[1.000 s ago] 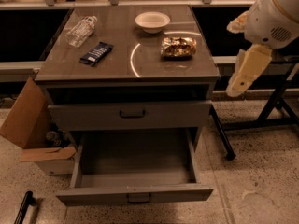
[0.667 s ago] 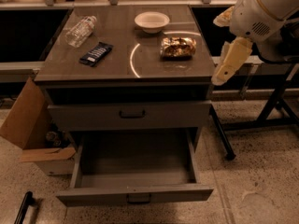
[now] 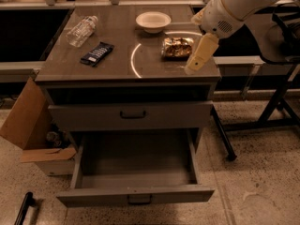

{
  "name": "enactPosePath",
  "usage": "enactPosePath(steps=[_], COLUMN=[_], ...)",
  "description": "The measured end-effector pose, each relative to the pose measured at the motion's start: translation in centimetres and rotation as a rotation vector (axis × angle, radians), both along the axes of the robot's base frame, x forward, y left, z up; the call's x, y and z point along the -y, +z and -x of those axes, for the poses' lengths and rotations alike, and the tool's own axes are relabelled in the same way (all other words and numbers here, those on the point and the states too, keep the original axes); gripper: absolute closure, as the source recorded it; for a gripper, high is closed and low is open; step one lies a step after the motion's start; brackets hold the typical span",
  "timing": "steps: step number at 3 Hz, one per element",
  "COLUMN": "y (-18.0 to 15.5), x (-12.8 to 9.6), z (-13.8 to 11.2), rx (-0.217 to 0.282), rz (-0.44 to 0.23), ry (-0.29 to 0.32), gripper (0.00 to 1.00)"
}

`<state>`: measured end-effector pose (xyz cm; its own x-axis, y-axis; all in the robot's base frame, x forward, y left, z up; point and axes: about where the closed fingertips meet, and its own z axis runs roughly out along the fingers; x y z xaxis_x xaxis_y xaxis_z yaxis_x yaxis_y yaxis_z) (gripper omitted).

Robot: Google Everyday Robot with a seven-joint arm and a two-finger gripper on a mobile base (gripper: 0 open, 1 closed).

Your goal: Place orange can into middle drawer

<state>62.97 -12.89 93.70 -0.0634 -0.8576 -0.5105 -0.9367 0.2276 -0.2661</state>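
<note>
The can [image 3: 177, 47] lies on the surface [image 3: 117, 67] near its right edge, in front of the bowl [image 3: 153, 20] and well apart from the wrapper [image 3: 96, 53] and bottle [image 3: 82, 30] on the left. The drawer [image 3: 136, 196] below is pulled out and looks empty, while the upper drawer [image 3: 131, 115] is closed. The end effector [image 3: 196, 63] hangs over the front right corner of the surface, just beside the can on its right and angled down to the left. Its fingers are apart. The step in hand is judged to be the approach for the grasp. To do it well, it should line up squarely over the can and come down around its narrower side. It should close gently, since the crinkly metal could dent or slip, and avoid nudging the can toward the bowl. Against the earlier frame, the end effector has swung left from beyond the cabinet's right side to over the surface, while the can and drawer have not moved
</note>
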Motion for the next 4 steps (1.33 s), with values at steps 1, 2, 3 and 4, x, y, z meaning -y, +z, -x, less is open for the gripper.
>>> enactPosePath(steps=[1, 2, 3, 4], y=[-2.0, -4.3, -6.5, -8.0], x=[-1.6, -2.4, -2.3, -2.1], z=[-2.8, -5.2, -7.0, -8.3], rx=[-0.032, -0.061, -0.091, -0.117], rz=[-0.010, 0.014, 0.044, 0.066], ry=[-0.005, -0.017, -0.036, -0.047], gripper=[0.00, 0.00, 0.00, 0.00])
